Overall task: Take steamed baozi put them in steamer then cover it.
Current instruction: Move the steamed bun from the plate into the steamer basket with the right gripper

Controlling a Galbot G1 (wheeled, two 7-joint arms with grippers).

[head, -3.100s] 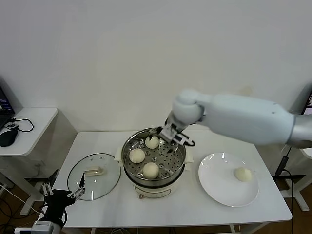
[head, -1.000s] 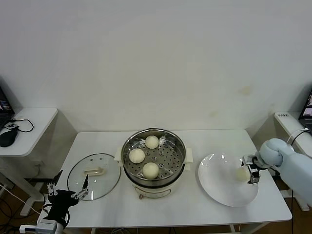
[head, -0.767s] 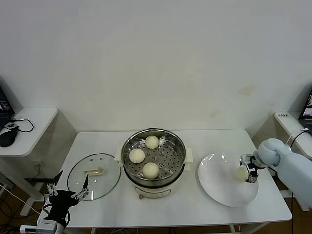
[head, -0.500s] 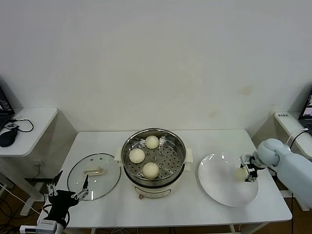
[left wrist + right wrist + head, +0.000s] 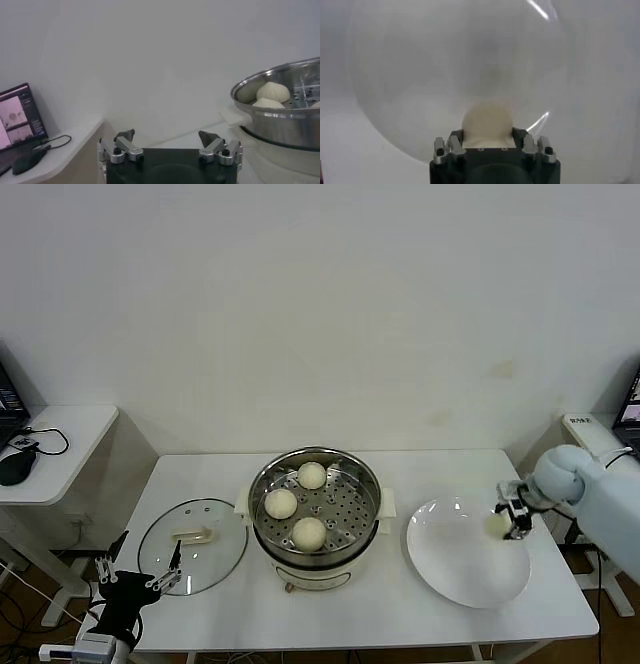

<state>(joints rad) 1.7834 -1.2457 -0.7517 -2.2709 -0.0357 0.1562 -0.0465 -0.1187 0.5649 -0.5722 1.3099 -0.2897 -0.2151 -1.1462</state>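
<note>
My right hand [image 5: 512,519] has just clamped on the last baozi [image 5: 496,526] and lifted it off the plate [image 5: 462,569], at three o'clock from the steamer [image 5: 315,514]. Left hand [image 5: 135,582] idles, fingers apart, below the table's edge.

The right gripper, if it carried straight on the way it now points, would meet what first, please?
Judging by its wrist view, the white plate: the right gripper, shut on the fourth baozi, points down at it, though depth is unclear.
</note>
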